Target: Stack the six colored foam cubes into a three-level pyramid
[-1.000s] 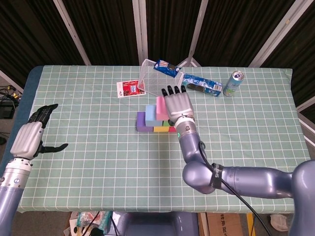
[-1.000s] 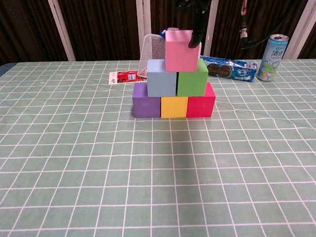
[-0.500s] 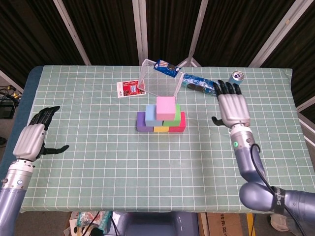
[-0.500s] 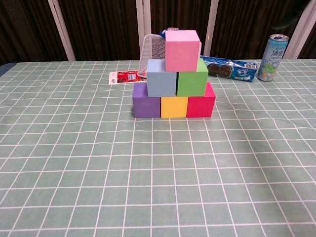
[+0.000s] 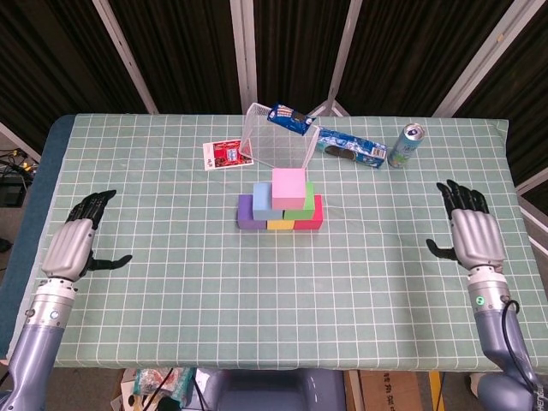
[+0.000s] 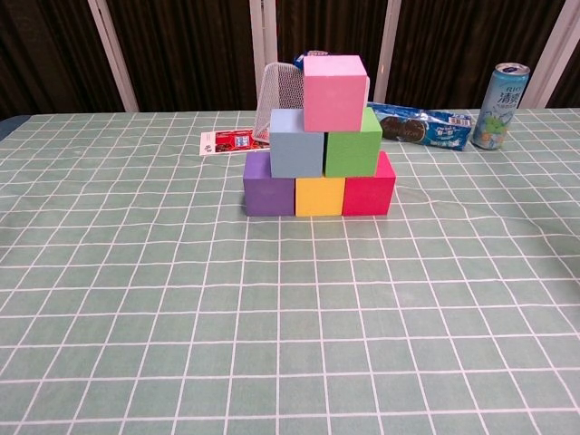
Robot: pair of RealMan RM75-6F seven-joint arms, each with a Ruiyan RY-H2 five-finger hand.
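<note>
We see the pyramid standing complete at the middle of the table (image 6: 109, 299): the pink cube (image 6: 334, 92) sits on top of the blue cube (image 6: 296, 142) and green cube (image 6: 353, 143), which rest on the purple cube (image 6: 268, 196), yellow cube (image 6: 319, 196) and red cube (image 6: 369, 195). Just behind the pyramid lies a mesh basket (image 5: 276, 141), with a snack packet (image 6: 424, 126) and a can (image 6: 500, 93) behind it to the right. Well apart from the pyramid, our left hand (image 5: 77, 244) and right hand (image 5: 472, 233) hover with fingers spread, holding nothing.
</note>
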